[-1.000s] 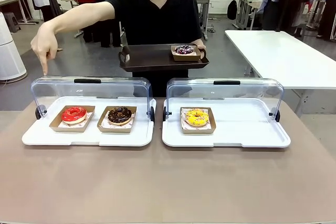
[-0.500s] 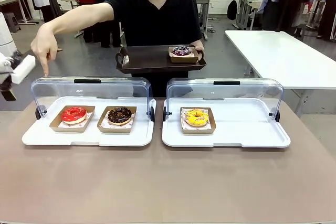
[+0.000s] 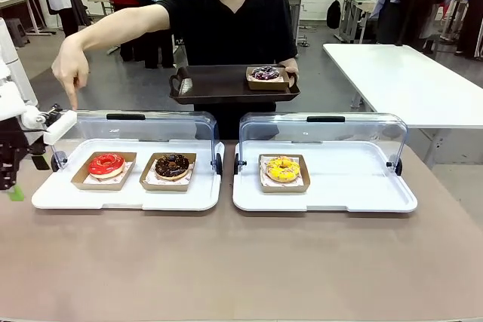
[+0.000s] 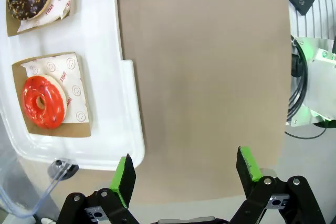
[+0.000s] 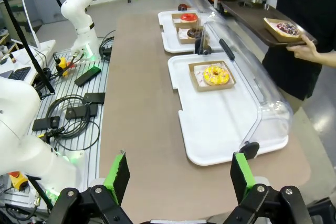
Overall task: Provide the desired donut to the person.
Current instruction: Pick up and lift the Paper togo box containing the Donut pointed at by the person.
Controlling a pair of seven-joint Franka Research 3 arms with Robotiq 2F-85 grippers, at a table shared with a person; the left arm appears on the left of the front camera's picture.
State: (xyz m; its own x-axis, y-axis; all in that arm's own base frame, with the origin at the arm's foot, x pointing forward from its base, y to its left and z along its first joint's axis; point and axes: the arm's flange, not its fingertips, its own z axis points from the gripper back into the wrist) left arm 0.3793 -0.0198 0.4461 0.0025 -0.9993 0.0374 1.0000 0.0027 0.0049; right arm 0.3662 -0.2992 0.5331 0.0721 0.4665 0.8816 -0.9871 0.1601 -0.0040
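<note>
The left tool (image 4: 185, 167) hangs wide open and empty over the bare bench (image 4: 210, 77). The red donut (image 4: 43, 102) lies in its card tray ahead and right of the tool's fingers, and the person's hand (image 3: 70, 69) points down near it. The right tool (image 5: 178, 170) is also wide open and empty.

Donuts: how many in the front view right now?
4. Red donut and chocolate donut sit in the left display case; yellow donut in the right display case; purple-iced donut on the dark tray held by the person. None looks hidden.
</note>
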